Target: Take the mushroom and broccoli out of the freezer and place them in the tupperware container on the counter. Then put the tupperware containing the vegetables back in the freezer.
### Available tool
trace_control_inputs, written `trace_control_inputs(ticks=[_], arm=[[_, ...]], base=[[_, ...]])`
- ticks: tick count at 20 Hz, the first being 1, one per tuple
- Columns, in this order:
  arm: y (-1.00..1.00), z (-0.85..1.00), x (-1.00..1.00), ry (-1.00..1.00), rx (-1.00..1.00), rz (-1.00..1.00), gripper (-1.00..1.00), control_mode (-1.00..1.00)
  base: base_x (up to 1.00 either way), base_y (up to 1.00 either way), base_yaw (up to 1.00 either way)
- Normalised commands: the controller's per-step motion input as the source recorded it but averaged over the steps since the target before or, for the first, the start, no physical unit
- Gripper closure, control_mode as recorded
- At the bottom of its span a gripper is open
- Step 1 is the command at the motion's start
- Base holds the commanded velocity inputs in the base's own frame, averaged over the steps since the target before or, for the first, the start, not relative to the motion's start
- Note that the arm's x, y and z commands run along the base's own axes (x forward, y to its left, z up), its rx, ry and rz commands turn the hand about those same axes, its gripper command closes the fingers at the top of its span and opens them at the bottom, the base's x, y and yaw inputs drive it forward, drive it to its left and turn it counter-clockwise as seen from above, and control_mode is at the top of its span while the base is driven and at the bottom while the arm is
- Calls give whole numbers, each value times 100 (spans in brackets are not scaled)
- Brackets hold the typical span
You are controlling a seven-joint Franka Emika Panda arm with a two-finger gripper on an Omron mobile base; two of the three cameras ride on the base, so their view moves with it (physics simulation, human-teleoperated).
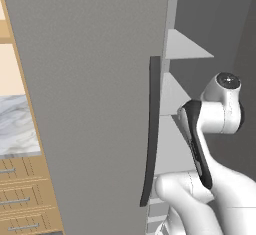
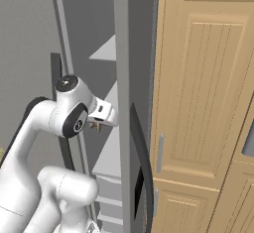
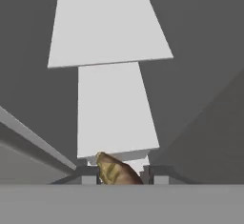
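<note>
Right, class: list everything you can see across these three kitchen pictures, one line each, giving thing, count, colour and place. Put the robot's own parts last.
Freezer door: one, flat grey, swung open at the centre of the right base view.
Door handle: one, long, dark, curved, on that door's edge.
Freezer shelves: several, light grey, stacked inside the freezer.
Counter: one, white-grey marble, far left.
Drawers: three, light wood with metal bar handles, under the counter.
Tall cabinet: one, light wood, right of the freezer.
Mushroom: one, tan-brown, between the fingers.
Arm: one, white with dark joints, reaching into the freezer.
Hand: one, closed on the mushroom.
</note>
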Motion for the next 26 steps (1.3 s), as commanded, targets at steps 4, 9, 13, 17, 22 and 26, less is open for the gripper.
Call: trace_control_inputs(ticks=[4,9,13,17,22,26], arm=[[8,0,-75,1,0,0,100,100],[0,0,0,0,0,0,100,100],[0,0,0,0,0,0,100,100],[0,0,0,0,0,0,100,100],[0,0,0,0,0,0,100,100],[0,0,0,0,0,0,100,100]], base=[[-25,5,0],[-95,77,-1],[-37,100,0],[-3,100,0],[0,100,0],[7,100,0]])
